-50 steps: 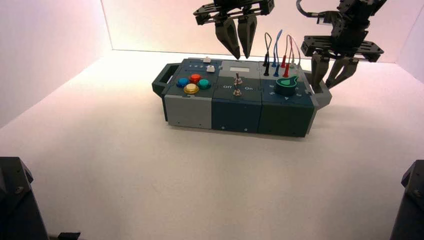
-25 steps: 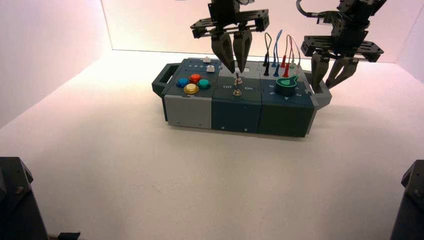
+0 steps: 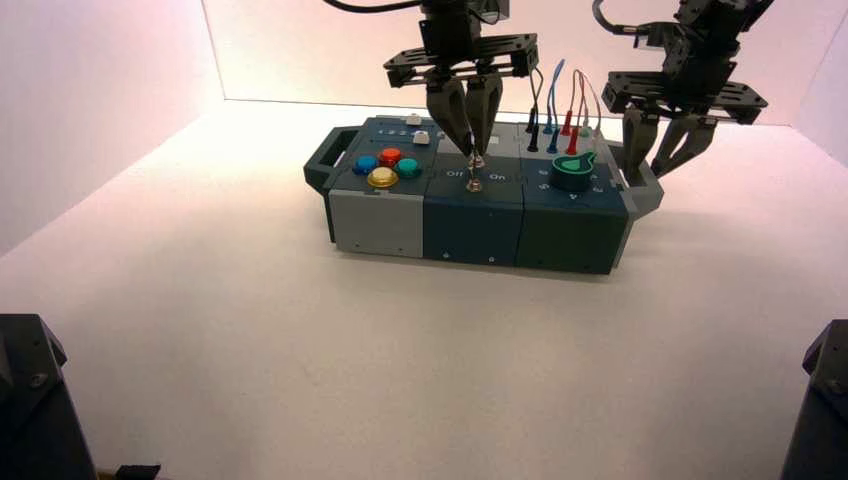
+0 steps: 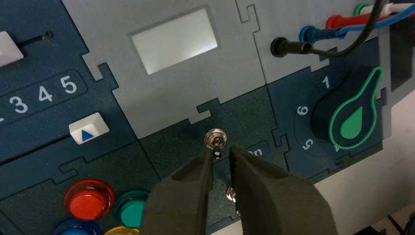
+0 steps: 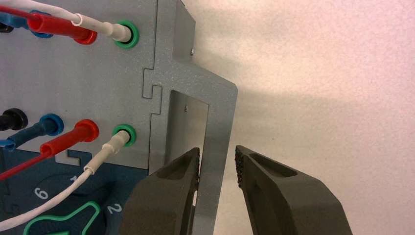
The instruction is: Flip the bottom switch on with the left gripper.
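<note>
White counter [image 3: 250, 330] carries your box, where the left gripper [image 4: 222, 152], jaws half open, hangs beside the upper toggle, with the bottom switch [image 4: 230, 194] just nearer you, between Off and On; right gripper [image 5: 219, 164] straddles the handle, jaws open.

You see two black arms, each gripper [image 3: 469, 110] with dark tapered fingers [image 5: 288, 196], ribbed pads and a black cable overhead.

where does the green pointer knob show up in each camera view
High view: the green pointer knob sits on the box's right section, right of the left gripper.
Left wrist view: at the right edge, ringed by white numbers.
Right wrist view: only its green outline, bottom corner.
Shared landmark: the green socket.
</note>
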Tool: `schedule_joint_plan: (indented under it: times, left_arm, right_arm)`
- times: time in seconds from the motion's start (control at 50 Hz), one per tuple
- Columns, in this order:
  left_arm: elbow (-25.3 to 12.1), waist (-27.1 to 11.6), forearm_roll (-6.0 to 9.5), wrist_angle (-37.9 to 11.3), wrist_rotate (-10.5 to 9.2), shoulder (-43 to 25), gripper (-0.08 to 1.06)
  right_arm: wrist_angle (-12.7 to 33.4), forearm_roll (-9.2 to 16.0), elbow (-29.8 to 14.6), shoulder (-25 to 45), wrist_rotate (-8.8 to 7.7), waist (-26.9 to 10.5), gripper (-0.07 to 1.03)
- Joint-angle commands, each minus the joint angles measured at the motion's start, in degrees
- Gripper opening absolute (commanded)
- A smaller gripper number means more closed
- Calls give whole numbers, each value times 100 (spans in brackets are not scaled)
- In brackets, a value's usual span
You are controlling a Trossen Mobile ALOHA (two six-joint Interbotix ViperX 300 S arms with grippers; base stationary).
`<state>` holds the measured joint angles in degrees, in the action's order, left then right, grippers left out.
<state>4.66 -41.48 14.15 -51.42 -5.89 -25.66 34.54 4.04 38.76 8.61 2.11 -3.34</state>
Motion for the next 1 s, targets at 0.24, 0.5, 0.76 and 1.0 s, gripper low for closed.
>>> schedule_joint_plan:
  times: [0.24,0.5,0.76,1.0]
  left_arm:
    - [-158,-9,26,26,-53,88,17]
    - [-132,-9,35,26,-53,88,17]
    - [-132,-26,70,18,-53,88,17]
    - [-123,-53,79,9,-53,70,17]
  right_arm:
    - [-9,-26,-53,-132,9,44,40]
    - [-9,-18,-53,-132,0,44,40]
    - [-9,-26,-53,-79,9,44,40]
    - [0,-18,-53,-88,9,44,40]
